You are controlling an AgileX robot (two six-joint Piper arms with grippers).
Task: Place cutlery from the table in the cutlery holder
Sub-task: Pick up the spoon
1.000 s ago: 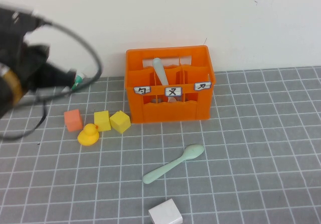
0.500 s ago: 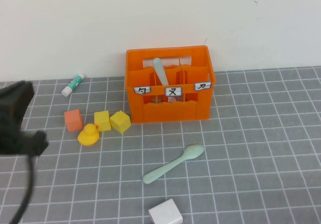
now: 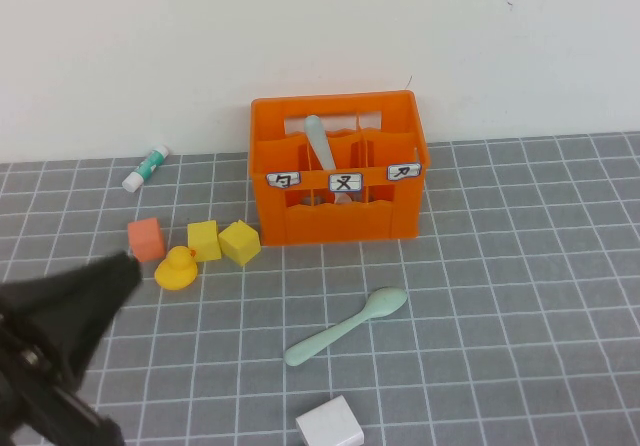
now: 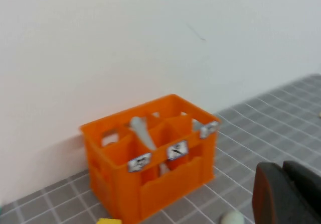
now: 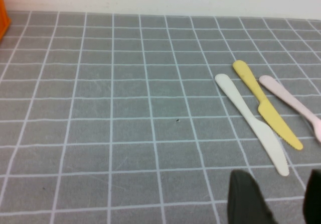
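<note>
While our left arm fills the lower left of the high frame as a dark blur, we cannot tell how its fingers stand; the left gripper [image 4: 286, 194] shows only as a dark block at the lower right of its wrist frame. Our right gripper [image 5: 273, 196] sits at the bottom right of its own wrist frame, fingers [image 5: 248, 199] spread apart with nothing between them, above bare grey counter [image 5: 125, 108].

Crate [image 3: 338, 169]: bright orange, upper centre of the high frame, against the white wall, three white labels on the front. One mint-green fork [image 3: 320, 144] stands tilted in a back compartment, handle up. Matching spoon [image 3: 346, 325] lies flat on the counter, lower centre, well apart from the crate, bowl end toward the upper right.

Left of the crate: two yellow cubes [image 3: 222, 241], an orange cube [image 3: 146, 238], a yellow duck [image 3: 177, 268] touching the nearer yellow cube. White-and-green tube [image 3: 146, 168] by the wall, upper left. White block [image 3: 329, 423] at the bottom edge.

Right wrist frame, right side: white knife [image 5: 252, 122], yellow knife [image 5: 266, 110], a pink piece [image 5: 291, 102], lying side by side.
</note>
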